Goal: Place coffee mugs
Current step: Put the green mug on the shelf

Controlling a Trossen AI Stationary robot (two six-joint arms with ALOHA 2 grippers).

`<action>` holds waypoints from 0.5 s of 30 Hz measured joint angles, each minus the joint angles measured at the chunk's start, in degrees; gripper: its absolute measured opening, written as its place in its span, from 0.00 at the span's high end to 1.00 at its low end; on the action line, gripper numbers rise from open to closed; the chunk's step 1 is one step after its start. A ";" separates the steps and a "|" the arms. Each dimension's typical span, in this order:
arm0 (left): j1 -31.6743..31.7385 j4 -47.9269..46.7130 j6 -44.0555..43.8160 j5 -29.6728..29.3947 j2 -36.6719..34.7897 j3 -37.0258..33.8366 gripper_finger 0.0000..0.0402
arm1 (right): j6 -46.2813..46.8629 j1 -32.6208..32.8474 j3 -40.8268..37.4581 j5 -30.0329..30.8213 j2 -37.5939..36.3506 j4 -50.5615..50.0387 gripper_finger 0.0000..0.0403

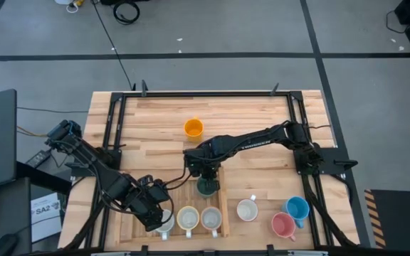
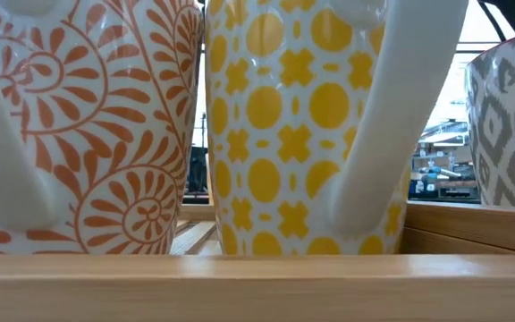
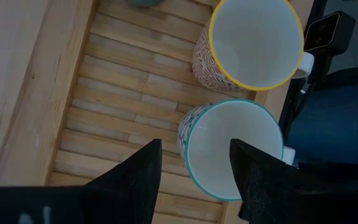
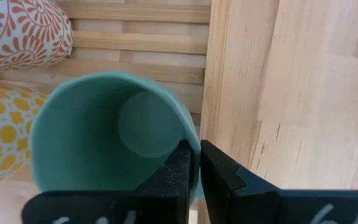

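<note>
Our left gripper (image 3: 194, 180) hangs fingers apart over a teal-rimmed ceramic mug (image 3: 232, 146) in the slatted wooden tray (image 1: 223, 206), while our right gripper (image 4: 194, 165) pinches the dark green glazed mug's (image 4: 110, 140) stiff, slippery, probably breakable rim.

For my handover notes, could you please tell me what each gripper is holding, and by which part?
The right gripper pinches the dark green mug by its rim wall. The left gripper is open above a teal-rimmed mug, holding nothing.

**Eight mugs, one tray**

Eight small round handled ceramic mugs stand on the table: one orange mug (image 1: 193, 128), one dark green mug (image 1: 206, 188), one blue mug (image 1: 297, 208), one pink mug (image 1: 283, 225), four white mugs (image 1: 247, 210). One slatted wooden tray (image 1: 224, 213).
</note>
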 joint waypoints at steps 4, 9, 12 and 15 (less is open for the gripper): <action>0.00 -0.02 0.00 0.00 0.00 0.00 0.51 | 0.00 0.00 0.00 -0.04 0.00 0.01 0.89; 0.00 -0.02 0.00 0.00 0.00 0.00 0.51 | 0.01 0.00 0.00 -0.04 0.00 0.04 0.88; 0.00 -0.02 0.00 0.00 0.00 0.00 0.51 | 0.00 0.00 0.00 -0.04 0.00 0.07 0.88; 0.00 -0.02 0.00 0.00 0.00 0.00 0.51 | 0.00 0.00 0.00 -0.04 0.00 0.07 0.88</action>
